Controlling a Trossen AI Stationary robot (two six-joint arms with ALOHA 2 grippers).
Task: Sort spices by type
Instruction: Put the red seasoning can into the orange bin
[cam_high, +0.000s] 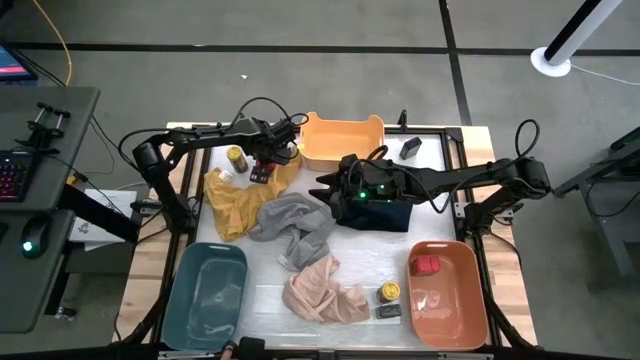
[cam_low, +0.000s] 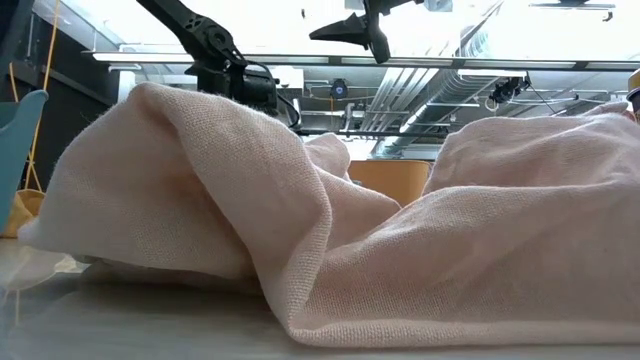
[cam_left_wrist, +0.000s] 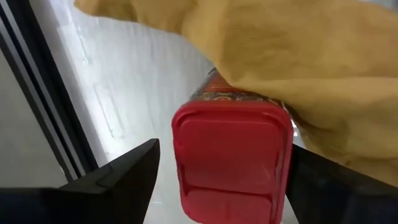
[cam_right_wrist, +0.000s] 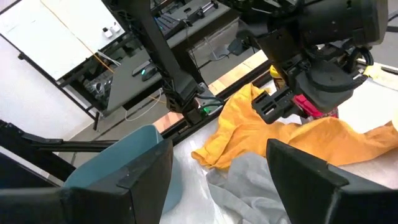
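My left gripper (cam_high: 262, 166) hangs open over a red boxy tin (cam_high: 260, 174) at the far left. In the left wrist view its fingers stand on either side of the tin's red lid (cam_left_wrist: 231, 158), with a gap on one side. The tin stands at the edge of a yellow cloth (cam_high: 235, 200), which partly drapes over it. A yellow-lidded jar (cam_high: 236, 157) stands beside it. My right gripper (cam_high: 325, 188) is open at mid-table, above a grey cloth (cam_high: 295, 222). Another red tin (cam_high: 427, 265) lies in the salmon bin (cam_high: 470, 300). A yellow-lidded jar (cam_high: 389, 292) and a dark tin (cam_high: 388, 311) sit beside that bin.
An orange bin (cam_high: 342, 150) stands at the far edge, with a dark tin (cam_high: 411, 148) to its right. A blue bin (cam_high: 208, 300) is near left. A pink cloth (cam_high: 320, 292) lies near centre, and a dark navy cloth (cam_high: 385, 212) lies under my right arm.
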